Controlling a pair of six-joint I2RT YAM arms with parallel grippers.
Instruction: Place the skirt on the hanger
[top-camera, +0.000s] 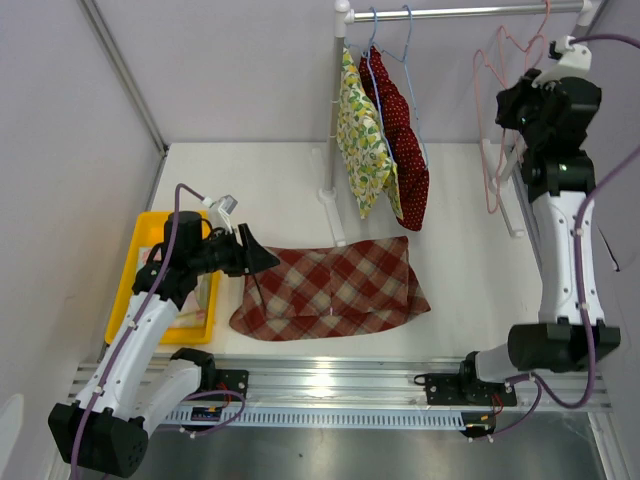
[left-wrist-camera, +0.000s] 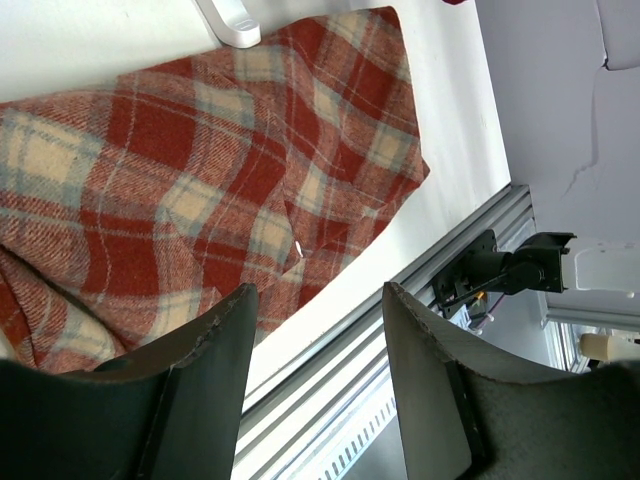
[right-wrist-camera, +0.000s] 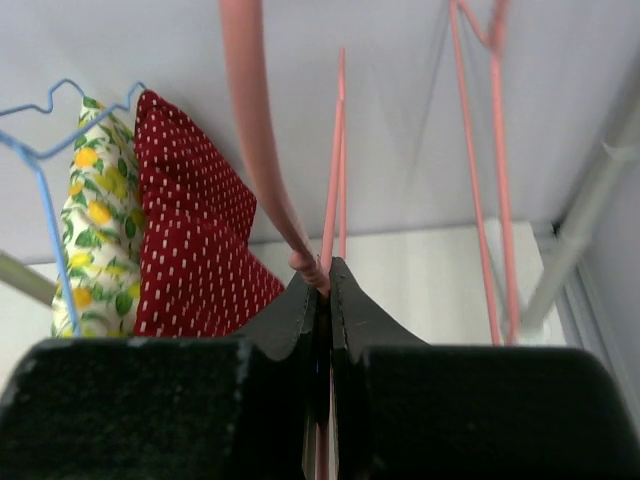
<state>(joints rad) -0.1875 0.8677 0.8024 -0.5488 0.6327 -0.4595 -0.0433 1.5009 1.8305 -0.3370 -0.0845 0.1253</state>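
Red-and-cream plaid wool skirt (top-camera: 330, 292) (left-wrist-camera: 200, 180) lies flat on white counter (top-camera: 250, 190), near front edge, not on any hanger. L pincer (top-camera: 255, 262) (left-wrist-camera: 315, 340) is at skirt's left edge, fingers well apart, nothing btwn them; contact w/ cloth cannot be told. R pincer (top-camera: 512, 108) (right-wrist-camera: 323, 275) is raised at far right, closed tight on pink wire hanger (top-camera: 488, 170) (right-wrist-camera: 262, 150). Yellow plastic tray (top-camera: 148, 228) sits left of skirt. Chrome rail (top-camera: 470, 12) carries blue wire hangers (right-wrist-camera: 47, 200) w/ lemon-print garment (top-camera: 358, 135) and red dotted garment (top-camera: 405, 150).
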